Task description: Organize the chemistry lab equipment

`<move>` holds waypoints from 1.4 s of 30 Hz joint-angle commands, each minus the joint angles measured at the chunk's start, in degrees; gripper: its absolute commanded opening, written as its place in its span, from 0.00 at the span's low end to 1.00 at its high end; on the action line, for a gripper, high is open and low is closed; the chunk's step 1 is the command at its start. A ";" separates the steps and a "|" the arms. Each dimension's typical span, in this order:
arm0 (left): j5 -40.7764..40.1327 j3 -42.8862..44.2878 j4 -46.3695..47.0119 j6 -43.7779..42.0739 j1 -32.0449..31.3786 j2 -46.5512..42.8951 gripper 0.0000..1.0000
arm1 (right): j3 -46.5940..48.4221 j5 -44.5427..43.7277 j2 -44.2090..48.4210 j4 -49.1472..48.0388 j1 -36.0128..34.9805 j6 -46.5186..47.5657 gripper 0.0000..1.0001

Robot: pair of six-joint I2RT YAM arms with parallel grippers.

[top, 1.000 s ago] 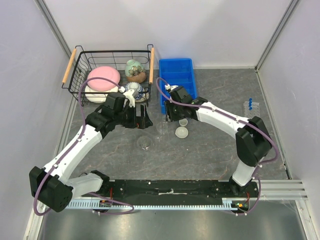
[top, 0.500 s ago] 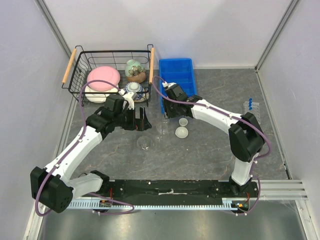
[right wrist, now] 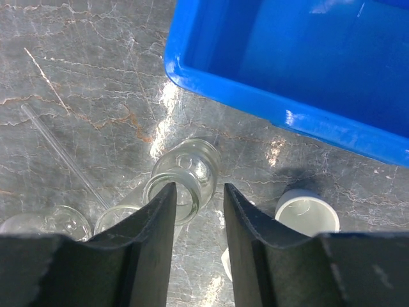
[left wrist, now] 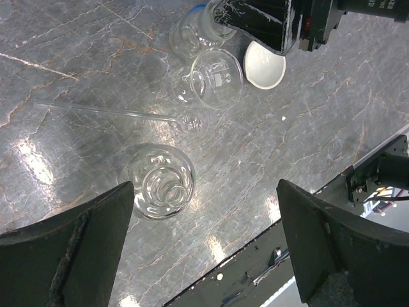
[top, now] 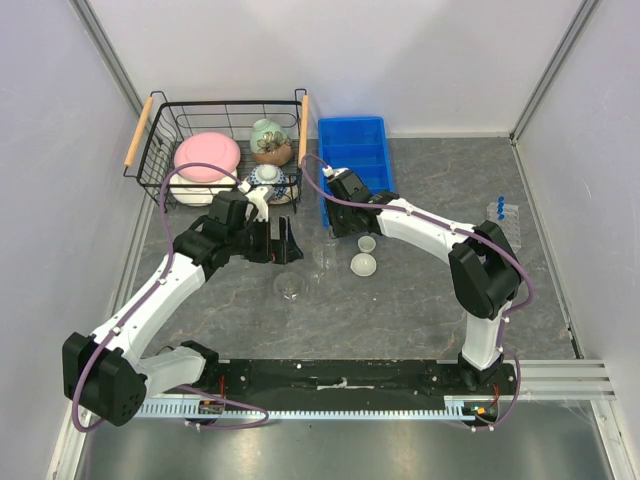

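Just above the right claw (right wrist: 199, 187), whose jaws stand narrowly apart and clamp nothing, a glass flask (right wrist: 188, 165) stands on the desk (right wrist: 77, 77), mouth up, near the blue bin (right wrist: 217, 83) at upper right.

You had on the table (top: 420, 290): glass flasks (left wrist: 160, 182), three; white dishes (top: 362, 264), two; glass rod (left wrist: 105, 110), one; blue bin (top: 355, 150), one; wire basket (top: 225, 103), one; blue-capped tubes (top: 503, 210), one cluster, too small for you to count.
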State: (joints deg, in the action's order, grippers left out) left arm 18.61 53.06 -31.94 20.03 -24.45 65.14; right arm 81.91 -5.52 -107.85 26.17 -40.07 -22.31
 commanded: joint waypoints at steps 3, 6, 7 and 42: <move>2.04 -0.15 2.77 -2.01 0.54 -0.54 0.99 | 0.01 -1.51 -0.16 -0.95 -0.27 -0.46 0.33; 2.13 -0.41 2.85 -1.93 0.54 -0.55 0.99 | -0.08 -1.43 -0.34 -1.04 -0.18 -0.63 0.26; 2.13 -0.50 2.85 -2.01 0.54 -0.72 0.99 | -0.08 -1.42 -0.43 -1.04 -0.18 -0.72 0.23; 2.92 -1.99 3.64 -1.66 0.98 -1.60 0.99 | 6.41 -5.99 9.15 7.13 -1.67 -1.25 0.00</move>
State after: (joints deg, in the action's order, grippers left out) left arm 20.01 51.22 -30.11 20.01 -23.70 65.12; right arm 83.79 -8.75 -102.72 32.23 -41.28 -23.16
